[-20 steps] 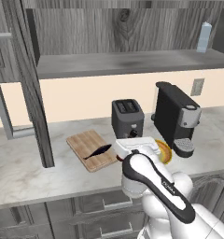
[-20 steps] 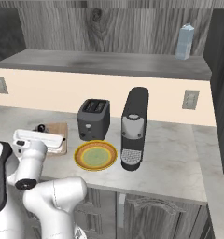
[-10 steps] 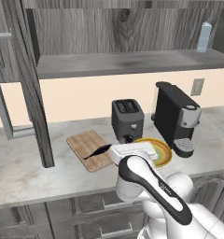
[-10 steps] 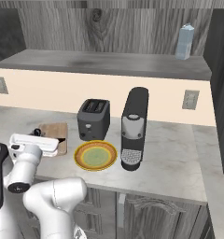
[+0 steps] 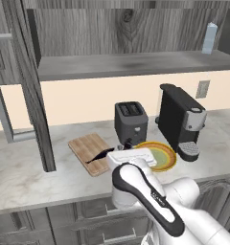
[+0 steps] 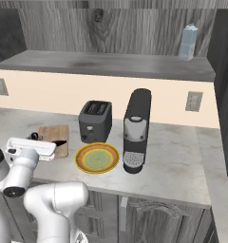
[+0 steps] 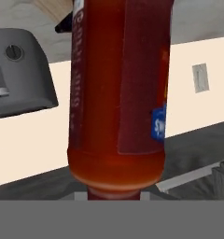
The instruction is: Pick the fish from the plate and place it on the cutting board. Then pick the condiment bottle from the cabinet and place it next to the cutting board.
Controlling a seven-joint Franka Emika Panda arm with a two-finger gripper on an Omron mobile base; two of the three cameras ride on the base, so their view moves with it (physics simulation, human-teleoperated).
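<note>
The cabinet [image 5: 136,64] is standing over the counter [image 5: 21,177]. The cutting board [image 5: 88,150] is lying around the middle of the counter's depth, carrying the fish [image 5: 101,155], beside the plate [image 6: 98,159]. My gripper [image 6: 33,142] is gripping the condiment bottle [image 7: 121,93] tightly above the board.

White arm's flat hand [image 6: 30,148] low at left over the light-brown wooden cutting board [image 6: 56,137], yellow-rimmed round plate [image 6: 97,158] right of it, dark toaster [image 6: 95,121] behind, black coffee machine [image 6: 136,130] further right, pale blue-white bottle [image 6: 187,42] on grey cabinet shelf [image 6: 106,64].
</note>
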